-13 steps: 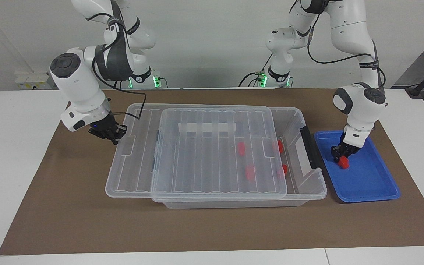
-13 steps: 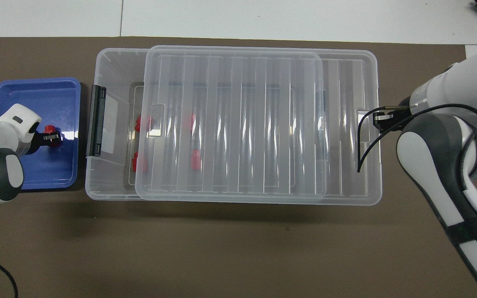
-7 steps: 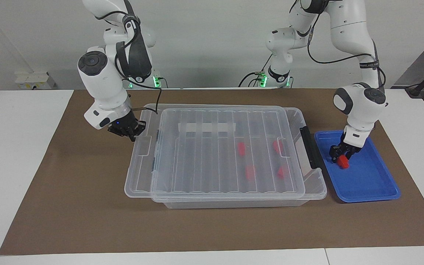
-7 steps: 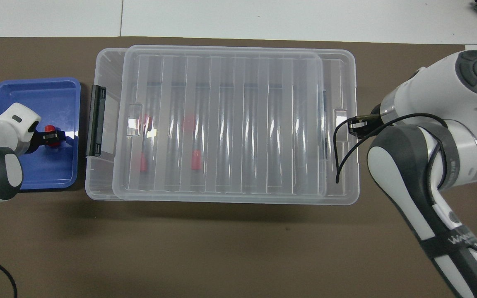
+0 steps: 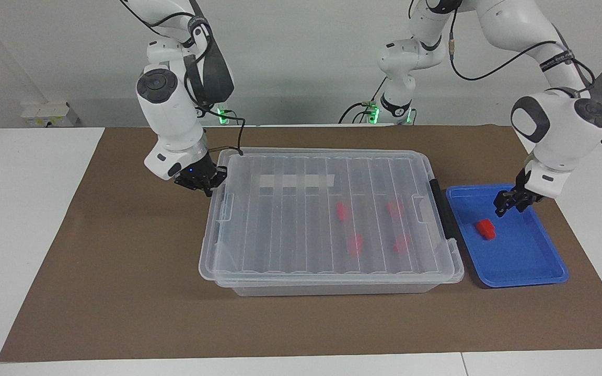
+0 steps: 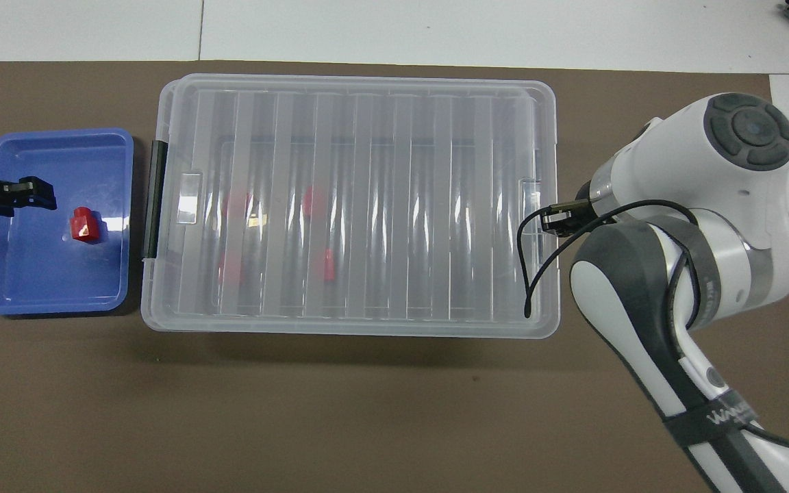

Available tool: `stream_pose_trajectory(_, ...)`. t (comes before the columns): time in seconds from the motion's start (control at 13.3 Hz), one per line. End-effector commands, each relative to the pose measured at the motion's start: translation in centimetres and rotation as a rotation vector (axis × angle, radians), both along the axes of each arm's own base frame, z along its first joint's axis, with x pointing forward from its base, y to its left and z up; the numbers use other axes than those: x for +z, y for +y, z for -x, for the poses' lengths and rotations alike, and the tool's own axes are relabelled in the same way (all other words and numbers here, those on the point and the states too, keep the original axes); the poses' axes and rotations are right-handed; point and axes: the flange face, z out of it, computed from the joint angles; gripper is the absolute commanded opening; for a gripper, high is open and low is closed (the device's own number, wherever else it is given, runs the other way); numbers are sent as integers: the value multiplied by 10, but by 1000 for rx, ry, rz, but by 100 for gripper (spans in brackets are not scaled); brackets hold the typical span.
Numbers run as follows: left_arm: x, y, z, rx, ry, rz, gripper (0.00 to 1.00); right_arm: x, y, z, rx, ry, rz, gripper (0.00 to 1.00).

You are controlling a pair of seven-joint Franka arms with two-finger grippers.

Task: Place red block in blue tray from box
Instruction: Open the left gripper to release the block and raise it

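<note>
One red block [image 5: 485, 228] lies loose in the blue tray [image 5: 536, 271], beside the lidded box [image 5: 327, 282]. Looks light, rigid, slick plastic; pinch its flat sides. Left gripper [image 5: 511, 201] hovers spread over the tray. Right gripper [image 5: 203, 181] at the lid's edge, fingers unclear.

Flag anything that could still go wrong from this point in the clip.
Two mild risks. The right end effector is at the lid edge of the box; pulling away carelessly could drag the lid askew. The left end effector hangs over the blue tray, above the released red block; a low retreat might clip the tray rim.
</note>
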Motion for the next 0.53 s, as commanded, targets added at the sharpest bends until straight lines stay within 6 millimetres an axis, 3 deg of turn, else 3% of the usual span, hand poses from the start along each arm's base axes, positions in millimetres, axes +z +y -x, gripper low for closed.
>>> stream_pose_trajectory(0.0,66,-24,9,-35,45,17,69,2,8,11,34,-4,-28,0)
stream_pose_trajectory(0.22,131,-54,43,-81,21,18,69,3,13,12,45,-6,-28,0)
stream_pose_trajectory(0.45,154,-77,61,-104,26,65,74,6,8,10,38,-8,-27,0)
